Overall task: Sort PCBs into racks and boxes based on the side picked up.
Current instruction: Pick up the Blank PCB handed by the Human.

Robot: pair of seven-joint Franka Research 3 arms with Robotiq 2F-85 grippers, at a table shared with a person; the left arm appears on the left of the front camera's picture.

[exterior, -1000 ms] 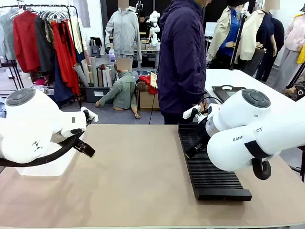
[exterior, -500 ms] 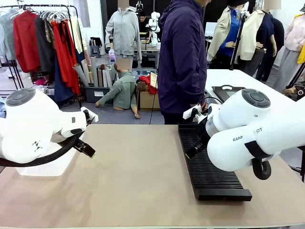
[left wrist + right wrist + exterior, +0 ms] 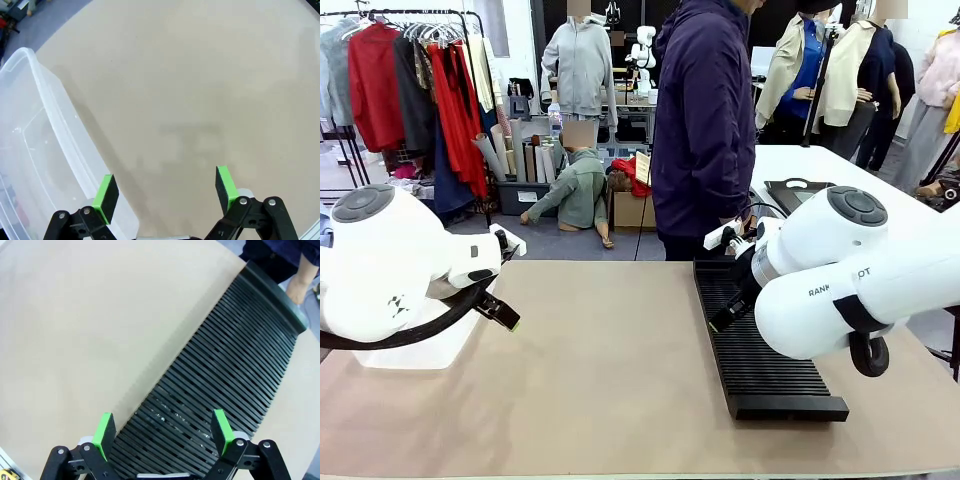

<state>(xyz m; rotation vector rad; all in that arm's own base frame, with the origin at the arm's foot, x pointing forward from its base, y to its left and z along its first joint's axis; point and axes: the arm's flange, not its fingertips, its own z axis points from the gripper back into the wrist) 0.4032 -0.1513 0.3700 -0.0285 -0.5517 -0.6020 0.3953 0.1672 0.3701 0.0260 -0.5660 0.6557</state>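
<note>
Front view: rack (image 3: 760,365) on tan table (image 3: 610,380), garments (image 3: 380,85) behind

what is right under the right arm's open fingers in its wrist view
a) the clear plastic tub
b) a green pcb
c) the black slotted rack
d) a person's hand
c: in the right wrist view the right arm's fingers stand open over the black slotted rack, while the clear tub lies by the left arm's fingers.
</note>
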